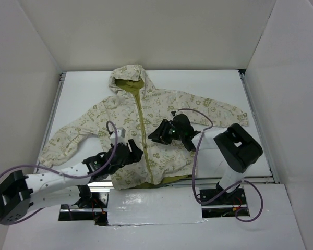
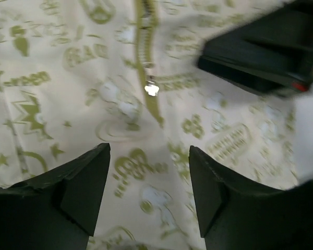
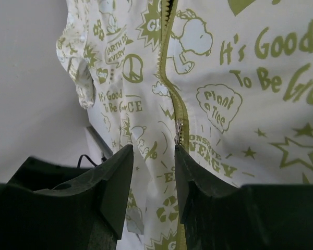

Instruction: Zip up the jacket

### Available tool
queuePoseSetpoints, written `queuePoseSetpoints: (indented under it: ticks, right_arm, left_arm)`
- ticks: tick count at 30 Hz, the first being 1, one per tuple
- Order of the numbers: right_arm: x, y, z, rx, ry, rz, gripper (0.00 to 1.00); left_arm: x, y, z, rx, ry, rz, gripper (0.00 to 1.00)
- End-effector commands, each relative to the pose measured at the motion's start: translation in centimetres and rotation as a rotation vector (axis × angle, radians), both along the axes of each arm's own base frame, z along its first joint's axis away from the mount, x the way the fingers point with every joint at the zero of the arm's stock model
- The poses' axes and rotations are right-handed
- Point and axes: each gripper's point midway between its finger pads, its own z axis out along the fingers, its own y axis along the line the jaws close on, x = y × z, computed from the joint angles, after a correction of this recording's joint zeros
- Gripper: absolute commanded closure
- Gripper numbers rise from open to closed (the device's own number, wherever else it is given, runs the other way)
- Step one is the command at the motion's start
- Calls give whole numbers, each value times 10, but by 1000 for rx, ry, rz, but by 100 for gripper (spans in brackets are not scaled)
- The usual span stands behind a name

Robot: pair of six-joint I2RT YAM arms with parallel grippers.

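Note:
The cream jacket with olive doodle print lies flat on the white table, hood at the far end. Its olive zipper runs down the middle. My left gripper is open and empty, hovering over the lower left front panel near the zipper. In the left wrist view its gripper frames bare fabric, with the silver zipper pull just ahead. My right gripper is open over the lower zipper. In the right wrist view the gripper is open, and the zipper slider sits just off one fingertip.
White walls enclose the table on three sides. The left sleeve stretches toward the left edge and the right sleeve toward the right. My right arm's body shows at the upper right of the left wrist view. Purple cables loop by both arms.

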Motion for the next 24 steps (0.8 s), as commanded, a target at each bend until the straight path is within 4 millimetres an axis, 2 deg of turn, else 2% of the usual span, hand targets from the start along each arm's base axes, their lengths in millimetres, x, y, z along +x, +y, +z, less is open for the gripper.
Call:
queuePoseSetpoints:
  ticks: [1,2,4,5,7,8,10,16,18,19,20,22,23,24]
  right_arm:
    - [-1,-14,7,-52,-57,-52,55]
    - [-2,-18,13,-53,-71,-67,55]
    - [-1,-25,15,-81,-83,-94,54]
    - [-2,-27,21,-79,-97,-98,53]
    - [-2,-28,25,-78,-112,-97,53]
    - [-4,-28,27,-79,-114,-93,53]
    - [-5,-29,26,-78,-113,-86,53]
    - [-8,-29,17,-73,-102,-77,53]
    - [-8,-28,17,-69,-101,-73,54]
    - [-8,-27,18,-66,-103,-70,54]
    - [-8,-26,20,-61,-107,-68,54]
    - [-9,-27,25,-59,-122,-66,54]
    - [-9,-28,26,-60,-125,-66,55]
    - [-11,-28,27,-58,-130,-59,55]
  left_arm:
    - [17,2,-16,33,73,37,25]
    - [19,1,-29,57,106,32,23]
    - [20,-13,-31,49,121,-21,18]
    - [19,-15,-43,75,148,-35,17]
    - [19,-26,-46,60,169,-73,17]
    - [18,-27,-54,72,192,-79,16]
    - [16,-33,-57,47,205,-99,14]
    - [16,-32,-58,44,215,-81,11]
    - [17,-25,-67,98,243,-55,14]
    - [21,-29,-65,106,246,-53,21]
    - [18,-22,-81,174,291,-46,23]
    - [22,-24,-87,228,319,-38,26]
    - [20,-17,-105,289,358,-25,31]
    - [18,-15,-111,309,377,-25,56]
